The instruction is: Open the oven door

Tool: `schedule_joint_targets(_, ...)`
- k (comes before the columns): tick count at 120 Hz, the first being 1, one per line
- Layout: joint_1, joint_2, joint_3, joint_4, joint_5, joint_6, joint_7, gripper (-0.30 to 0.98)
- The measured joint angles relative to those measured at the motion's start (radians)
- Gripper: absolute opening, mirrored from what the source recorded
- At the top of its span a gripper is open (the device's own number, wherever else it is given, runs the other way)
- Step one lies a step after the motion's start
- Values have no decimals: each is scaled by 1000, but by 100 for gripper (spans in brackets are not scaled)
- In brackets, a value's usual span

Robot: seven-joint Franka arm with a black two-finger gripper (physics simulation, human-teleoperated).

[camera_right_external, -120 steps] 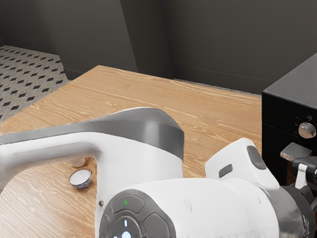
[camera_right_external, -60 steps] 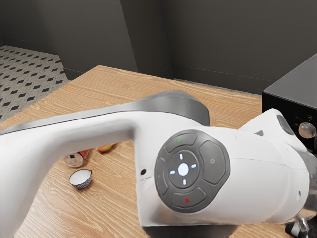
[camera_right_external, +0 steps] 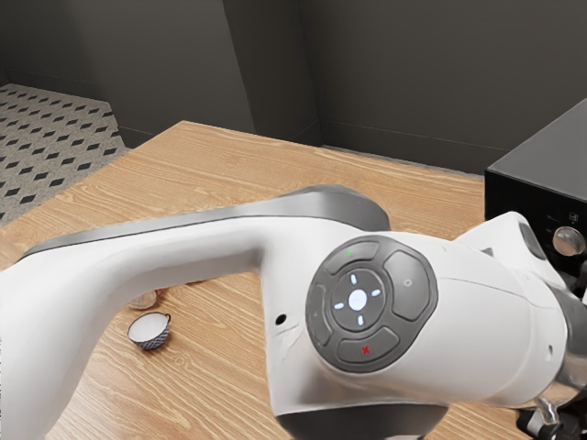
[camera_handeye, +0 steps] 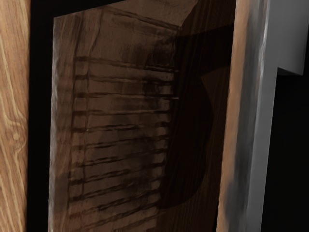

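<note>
The black oven (camera_right_external: 527,183) stands at the exterior view's right edge, with a round silver knob (camera_right_external: 569,241) on its front. A small dark part of my gripper (camera_right_external: 539,425) shows at the lower right corner, below the arm's wrist; its fingertips are hidden. My arm covers the lower oven front there. Close before my hand in the wrist view is the door's dark glass (camera_handeye: 120,125), with rack bars visible through it. The long metal handle (camera_handeye: 248,125) runs along the glass. How far the door stands from the oven body, I cannot tell.
A small patterned bowl (camera_right_external: 149,332) sits on the wooden table (camera_right_external: 183,183), with a can (camera_right_external: 144,300) behind it, partly covered by my arm. Dark walls (camera_right_external: 394,82) rise beyond the table.
My arm first swung up and its wrist turned, hiding the oven handle in the exterior view. Since then, it has shifted slightly, covering more of the can and the fruit beside it.
</note>
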Motion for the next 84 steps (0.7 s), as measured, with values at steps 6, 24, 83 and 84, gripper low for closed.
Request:
schedule_joint_targets(6, -1, 2, 0, -4, -9, 2, 7, 68)
schedule_joint_targets(24, 0, 5, 2, -10, -31, 9, 27, 68)
schedule_joint_targets(83, 262, -465, -228, -525, -27, 98, 0, 68)
schedule_joint_targets(84, 293, -489, -255, -537, -30, 101, -4, 68)
